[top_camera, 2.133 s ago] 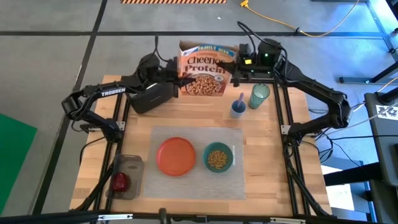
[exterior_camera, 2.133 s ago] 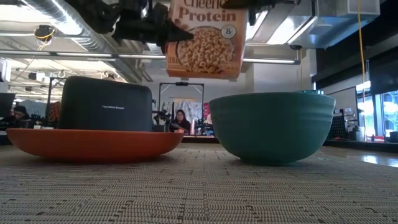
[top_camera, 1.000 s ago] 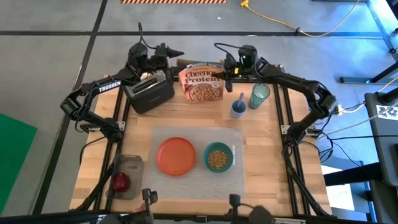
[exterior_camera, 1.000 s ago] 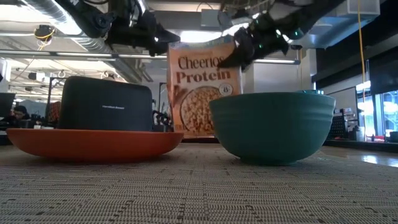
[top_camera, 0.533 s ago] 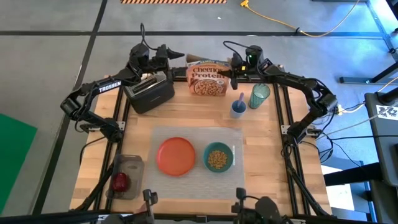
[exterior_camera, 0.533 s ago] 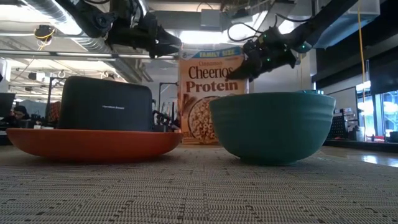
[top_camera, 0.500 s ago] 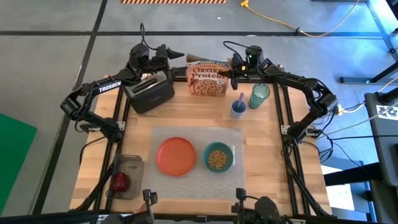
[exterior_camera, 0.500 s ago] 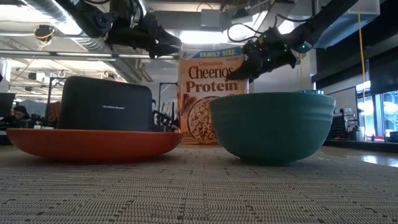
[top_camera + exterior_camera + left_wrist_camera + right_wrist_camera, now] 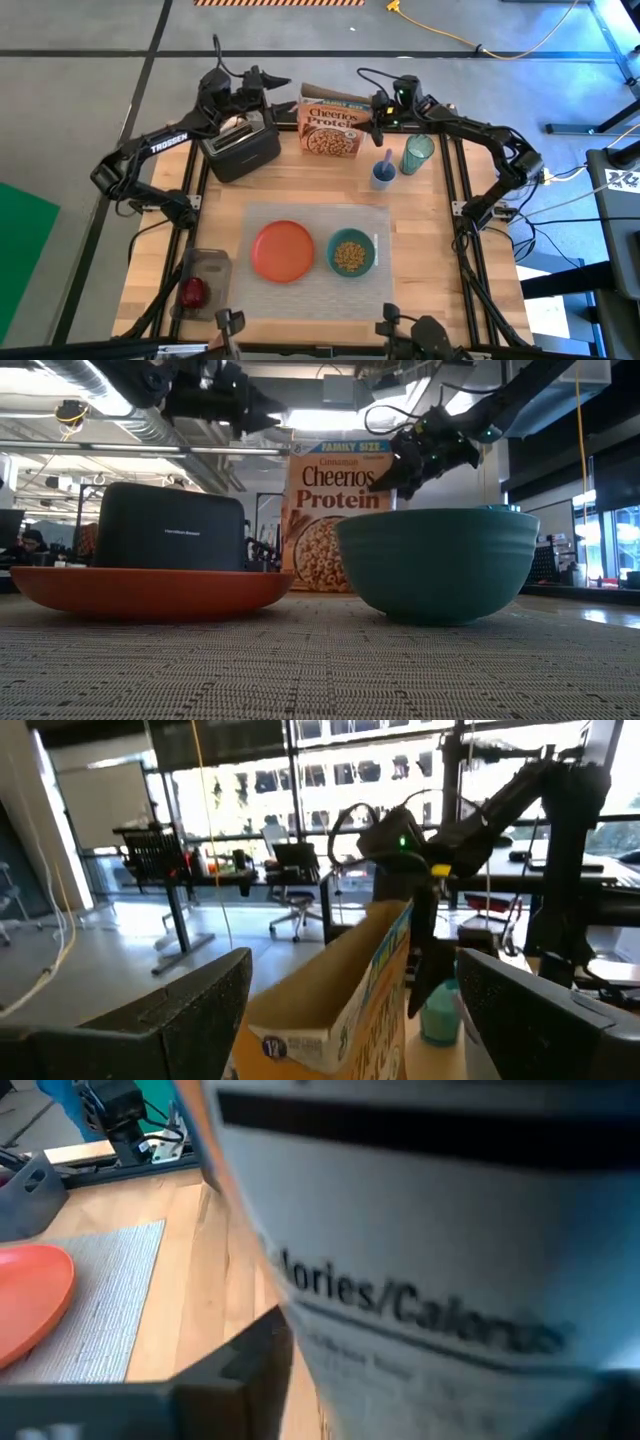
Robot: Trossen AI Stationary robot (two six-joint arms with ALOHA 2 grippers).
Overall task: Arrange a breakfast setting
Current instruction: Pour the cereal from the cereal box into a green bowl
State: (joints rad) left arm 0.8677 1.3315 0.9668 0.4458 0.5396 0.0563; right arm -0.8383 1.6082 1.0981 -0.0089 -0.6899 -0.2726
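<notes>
At the left front corner of the table, the apple (image 9: 193,292) sits in a shallow grey tray (image 9: 208,268); it looks firm, round and smooth, so a grip across its widest part is the likely safe hold. Toward the left rear, the left gripper (image 9: 262,82) hangs above the toaster (image 9: 240,150), fingers spread wide in its wrist view and holding nothing. On the placemat (image 9: 310,215), a thin flexible sheet that would likely slide if dragged, the plate (image 9: 282,250) lies just beside the bowl (image 9: 351,253). The plate appears rigid and shallow, best pinched at its rim. The bowl holds cereal, so it should stay level if lifted by its wall. Behind these, the cereal box (image 9: 333,127) stands upright on the table, top flaps open; it is light card that would crush under a hard squeeze. The right gripper (image 9: 377,112) is at the box's upper right edge; whether it grips the box I cannot tell. Further right stand a blue cup (image 9: 382,176) and the tumbler (image 9: 417,154), upright near the right rear edge, probably light and slippery.
</notes>
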